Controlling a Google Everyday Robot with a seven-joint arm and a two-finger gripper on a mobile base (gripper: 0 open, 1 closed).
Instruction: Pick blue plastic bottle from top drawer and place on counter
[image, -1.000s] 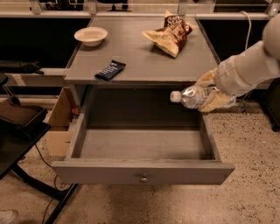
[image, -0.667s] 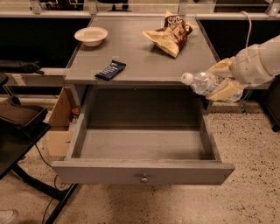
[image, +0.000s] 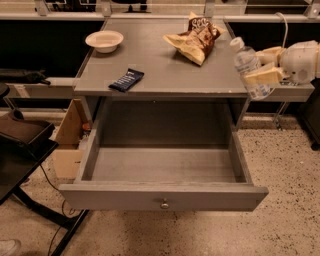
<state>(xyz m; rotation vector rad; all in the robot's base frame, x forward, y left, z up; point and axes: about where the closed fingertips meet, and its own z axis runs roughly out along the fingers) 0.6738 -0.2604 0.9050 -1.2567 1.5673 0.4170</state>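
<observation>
The blue plastic bottle, clear with a white cap, is held in my gripper off the right side of the cabinet, at about the counter's height. It is tilted, cap up and to the left. The gripper's cream fingers are shut around the bottle's body. The top drawer is pulled fully open below and holds nothing that I can see. Its round metal knob is at the front centre. The counter lies just left of the bottle.
On the counter are a white bowl at the back left, a dark blue snack bar wrapper at the front left and a chip bag at the back right. A cardboard box stands left of the cabinet.
My gripper has lifted the bottle up and to the right, from beside the open drawer to the level of the counter.
</observation>
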